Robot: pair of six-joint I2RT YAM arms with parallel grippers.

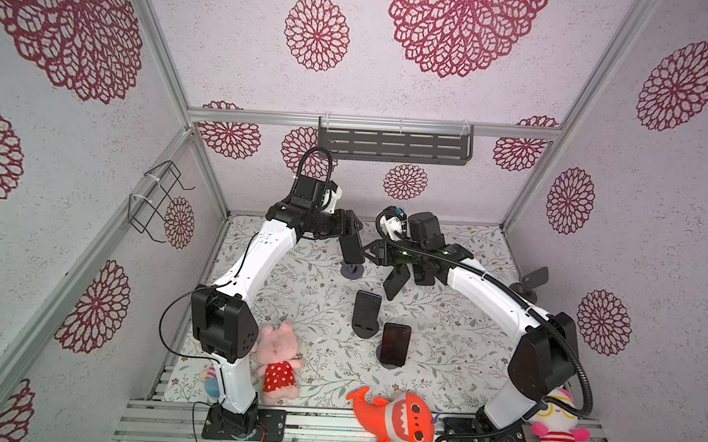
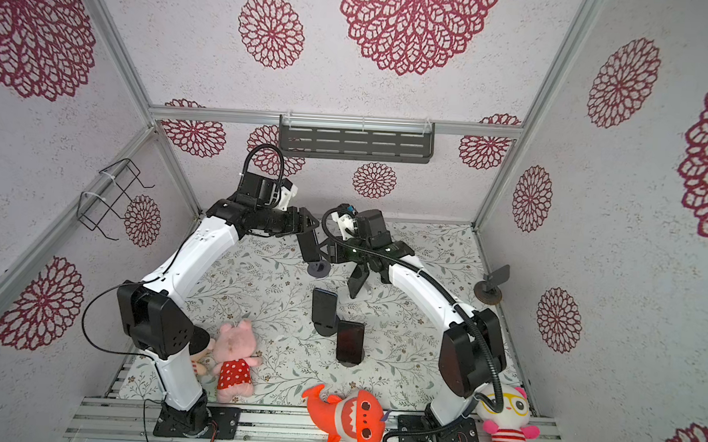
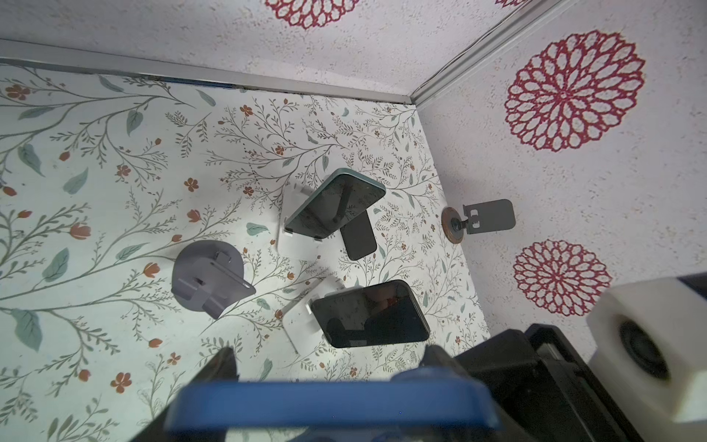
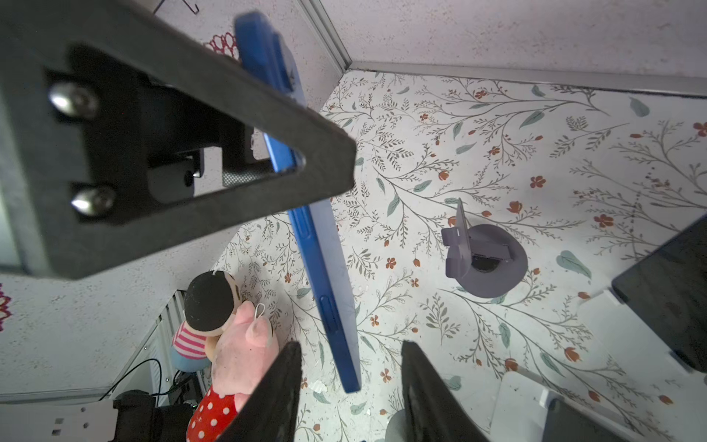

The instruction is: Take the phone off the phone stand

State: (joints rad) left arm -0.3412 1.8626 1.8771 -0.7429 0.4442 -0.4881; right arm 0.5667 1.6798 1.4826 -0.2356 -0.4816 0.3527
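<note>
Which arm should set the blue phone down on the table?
Left. The left gripper grips the blue phone by the empty grey stand; the right gripper is open beside it, holding nothing.

I have the blue phone (image 4: 317, 260) off its stand, gripped toward its upper end by the left gripper (image 1: 349, 231). It hangs nearly upright, edge-on in the right wrist view with its side buttons showing. The grey-purple phone stand (image 4: 486, 264) stands empty on the table, apart from the phone, with its round base flat and its back plate up. In both top views it sits toward 12 o'clock from the table's middle.
</note>
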